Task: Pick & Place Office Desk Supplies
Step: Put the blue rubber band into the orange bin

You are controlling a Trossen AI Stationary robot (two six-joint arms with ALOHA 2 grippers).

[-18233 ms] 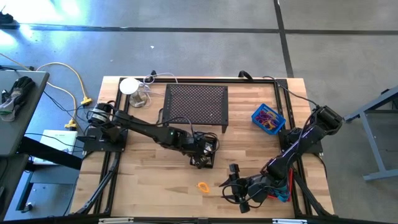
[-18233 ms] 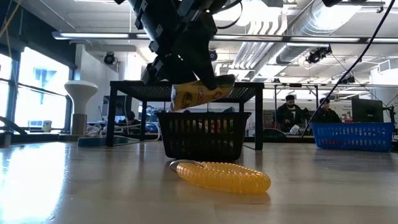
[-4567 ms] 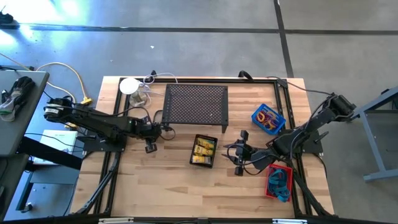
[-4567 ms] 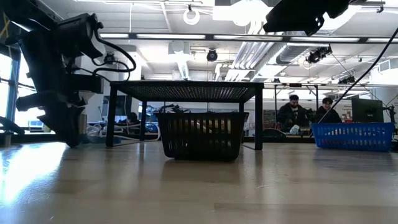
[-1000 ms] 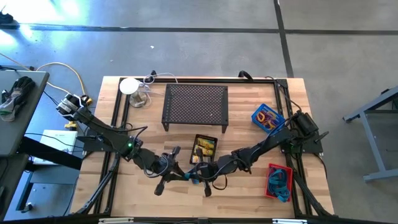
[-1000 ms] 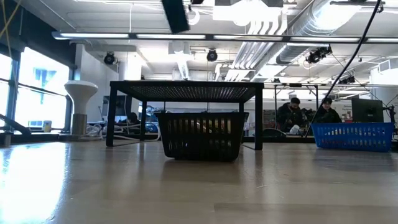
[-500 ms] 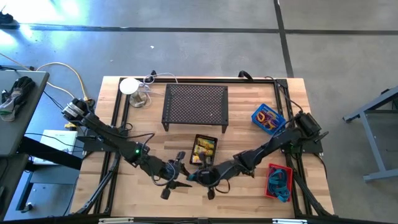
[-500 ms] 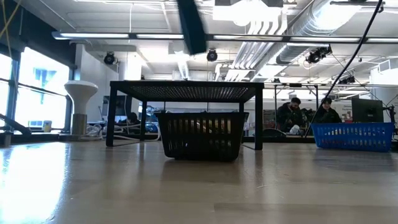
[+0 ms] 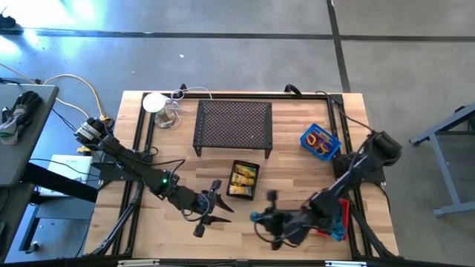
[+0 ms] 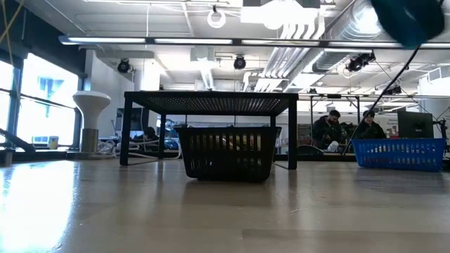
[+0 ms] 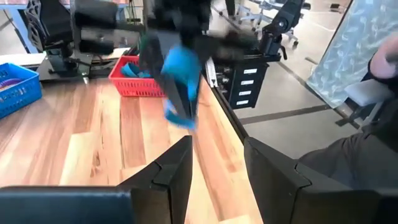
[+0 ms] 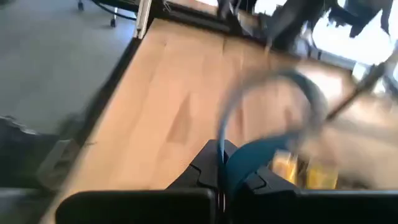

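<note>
From above, the right gripper [image 9: 261,219] hangs over the near tabletop [image 9: 159,230] with something blue at its tip; only its wrist view shows that as a thin blue rubber-band loop [image 12: 273,118], pinched between shut fingers. The left gripper [image 9: 215,200], just left of it, has fingers [image 11: 171,171] parted and empty. Yellow packets [image 9: 243,178] lie in the black mesh basket [image 9: 243,195], whose slatted wall [image 10: 226,151] shows at table height before the perforated metal stand [image 9: 234,124]. Coloured rings [image 9: 319,141] fill the blue basket [image 9: 306,139]; a red basket [image 9: 343,211] sits nearby.
</note>
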